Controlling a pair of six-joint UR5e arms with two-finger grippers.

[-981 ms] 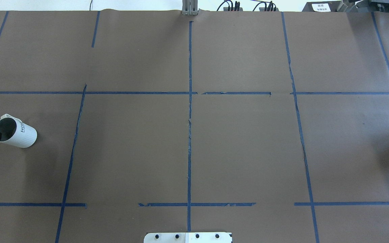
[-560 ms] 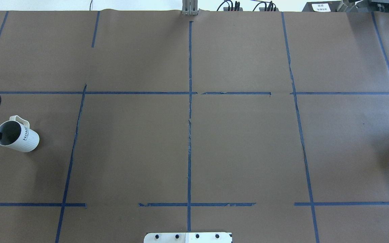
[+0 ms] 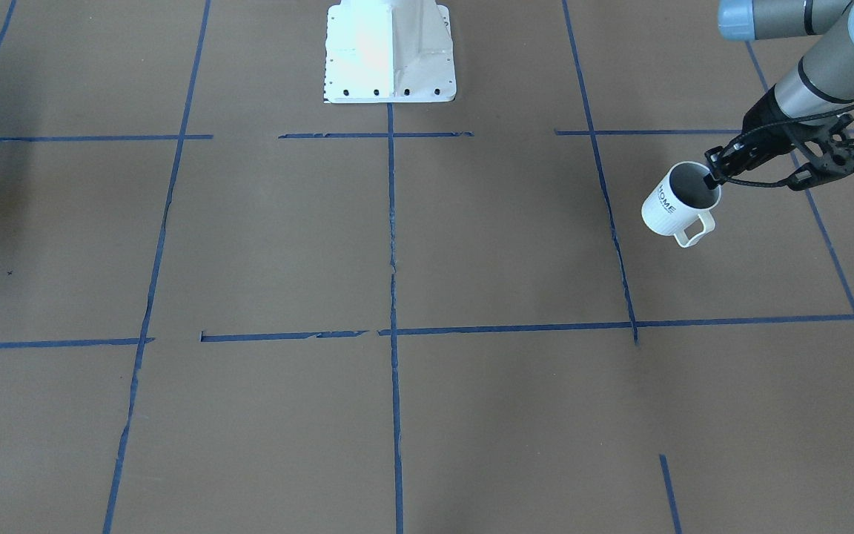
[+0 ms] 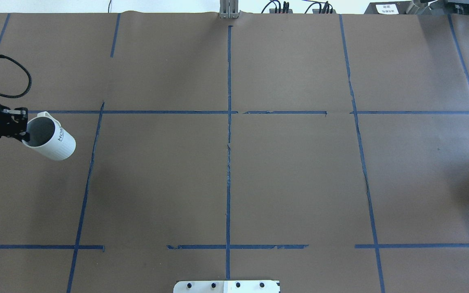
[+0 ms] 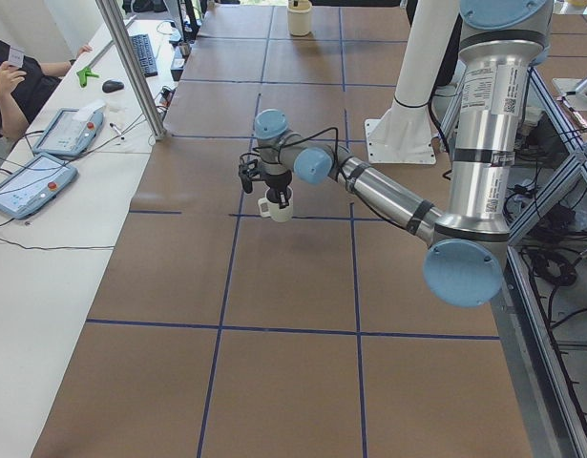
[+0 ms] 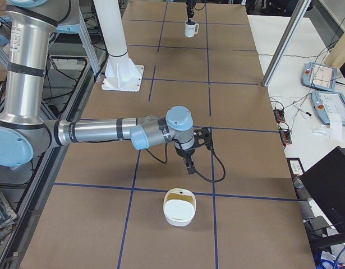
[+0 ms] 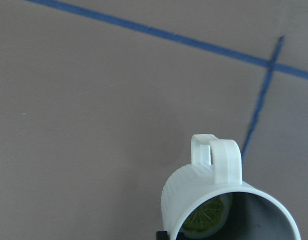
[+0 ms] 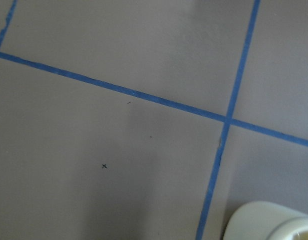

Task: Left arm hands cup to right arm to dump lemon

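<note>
Jaws first: my left gripper (image 4: 22,132) is pinched on the rim of the cup (image 4: 53,144), one finger inside the grey wall and one outside. The cup hangs mouth-up, clear of the table (image 4: 234,183) at its far left. The lemon (image 7: 206,218) sits loose at the bottom.

I'd call this mug rigid, fairly hefty and glazed slick, so a rim pinch could let it swing. The ribbed wall or the squared handle (image 7: 217,155) looks the surer place for the receiving hand, away from my left fingers.

Over on the right, the right gripper (image 6: 188,165) hangs well above the table near a white tub (image 6: 179,208). I can't tell how wide its jaws stand.
</note>
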